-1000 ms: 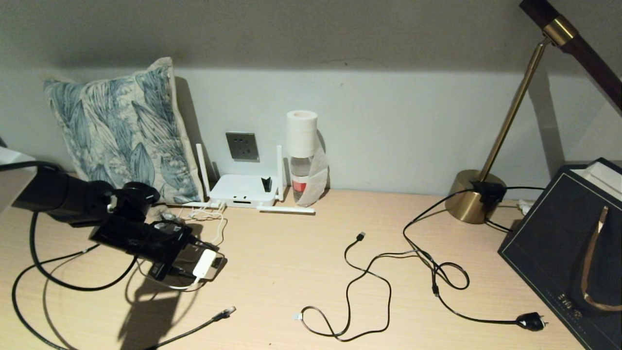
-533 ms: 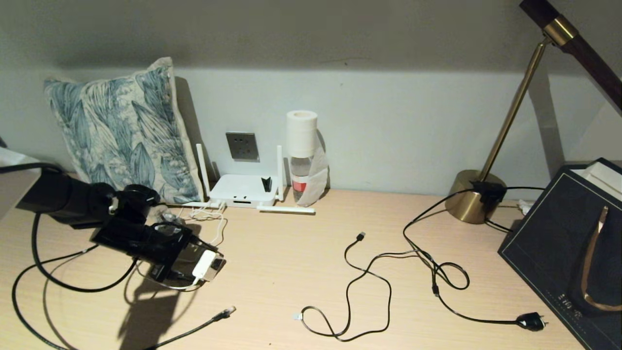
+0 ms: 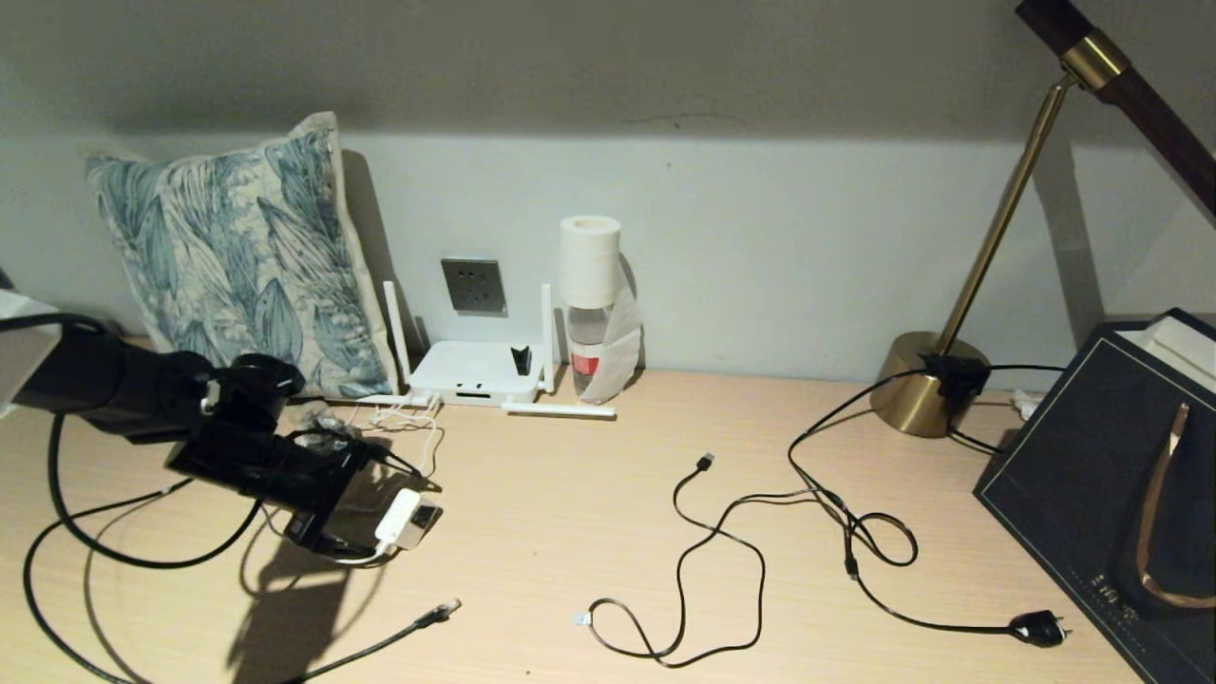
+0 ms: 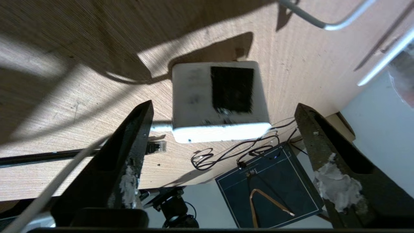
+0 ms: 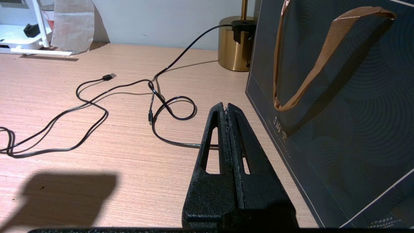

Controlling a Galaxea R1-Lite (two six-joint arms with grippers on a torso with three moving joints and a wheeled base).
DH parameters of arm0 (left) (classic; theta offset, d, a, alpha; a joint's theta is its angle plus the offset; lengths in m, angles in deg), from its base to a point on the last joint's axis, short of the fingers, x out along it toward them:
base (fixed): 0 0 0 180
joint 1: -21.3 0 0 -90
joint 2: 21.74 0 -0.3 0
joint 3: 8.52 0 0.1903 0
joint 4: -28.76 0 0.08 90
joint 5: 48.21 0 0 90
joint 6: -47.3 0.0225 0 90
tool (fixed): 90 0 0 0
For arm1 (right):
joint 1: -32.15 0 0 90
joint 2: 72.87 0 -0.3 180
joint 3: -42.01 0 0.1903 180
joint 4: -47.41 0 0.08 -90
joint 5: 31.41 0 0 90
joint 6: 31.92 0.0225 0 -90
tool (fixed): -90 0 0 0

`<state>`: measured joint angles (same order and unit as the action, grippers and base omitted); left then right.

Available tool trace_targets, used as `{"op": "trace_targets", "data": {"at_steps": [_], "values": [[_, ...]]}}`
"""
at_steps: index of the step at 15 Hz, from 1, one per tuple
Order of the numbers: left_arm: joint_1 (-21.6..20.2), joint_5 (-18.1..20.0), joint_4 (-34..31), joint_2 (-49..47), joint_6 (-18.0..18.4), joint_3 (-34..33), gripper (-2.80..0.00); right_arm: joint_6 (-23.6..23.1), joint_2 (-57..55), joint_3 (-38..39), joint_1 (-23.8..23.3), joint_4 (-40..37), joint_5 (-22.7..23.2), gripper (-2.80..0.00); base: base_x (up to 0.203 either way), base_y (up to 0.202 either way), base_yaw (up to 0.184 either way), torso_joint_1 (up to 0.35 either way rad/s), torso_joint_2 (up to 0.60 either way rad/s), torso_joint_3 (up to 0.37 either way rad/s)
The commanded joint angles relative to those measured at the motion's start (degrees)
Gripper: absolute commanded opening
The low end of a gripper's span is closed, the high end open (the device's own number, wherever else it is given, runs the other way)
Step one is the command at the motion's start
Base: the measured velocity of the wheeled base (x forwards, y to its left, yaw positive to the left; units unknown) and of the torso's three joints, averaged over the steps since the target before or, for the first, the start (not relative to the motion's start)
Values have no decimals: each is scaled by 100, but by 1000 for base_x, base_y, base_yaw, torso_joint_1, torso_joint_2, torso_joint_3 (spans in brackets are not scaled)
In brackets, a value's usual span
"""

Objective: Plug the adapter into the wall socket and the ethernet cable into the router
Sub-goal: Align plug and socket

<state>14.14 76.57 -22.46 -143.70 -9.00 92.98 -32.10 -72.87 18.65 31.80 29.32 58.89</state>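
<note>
Hovering left hand point(image 4: 223, 110): low over the desk point(image 3: 589, 532) at its left side, fingers point(image 4: 129, 152) spread wide, adapter between them, neither finger touching it
adapter point(image 3: 403, 518): lying flat on desk, black square face up, thin white cord trailing off one end
right hand point(image 5: 227, 111): parked just above desk beside dark paper bag point(image 5: 339, 106), fingers pressed together, holding nothing
wall socket point(image 3: 473, 285): grey plate on wall behind router, nothing plugged in
router point(image 3: 475, 372): white, against wall under socket, two antennas up, one lying flat on desk
ethernet cable point(image 3: 438, 613): black, clear connector end loose on desk near front edge, well apart from router
USB cable point(image 3: 703, 541): black, coiled mid-desk
lamp point(image 3: 926, 380): brass base at right, black cord and plug loose on desk
pillow point(image 3: 228, 252): leaning on wall, left of router
</note>
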Motion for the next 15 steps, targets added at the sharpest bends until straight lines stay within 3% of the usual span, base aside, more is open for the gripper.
{"op": "trace_targets", "data": {"at_steps": [1,4,7,10,15], "values": [[-4,4,45,197,-8,17,0,1,-9,202,0,8,5,-280,0,0,0,0,0,0],[8,-53,70,314,226,303,0,1,-9,202,0,8,5,-280,0,0,0,0,0,0],[112,-765,99,310,598,624,0,1,-9,202,0,8,5,-280,0,0,0,0,0,0],[119,-1121,223,489,1131,640,0,1,-9,202,0,8,5,-280,0,0,0,0,0,0],[129,-1666,314,1151,2707,615,0,1,-9,202,0,8,5,-280,0,0,0,0,0,0]]}}
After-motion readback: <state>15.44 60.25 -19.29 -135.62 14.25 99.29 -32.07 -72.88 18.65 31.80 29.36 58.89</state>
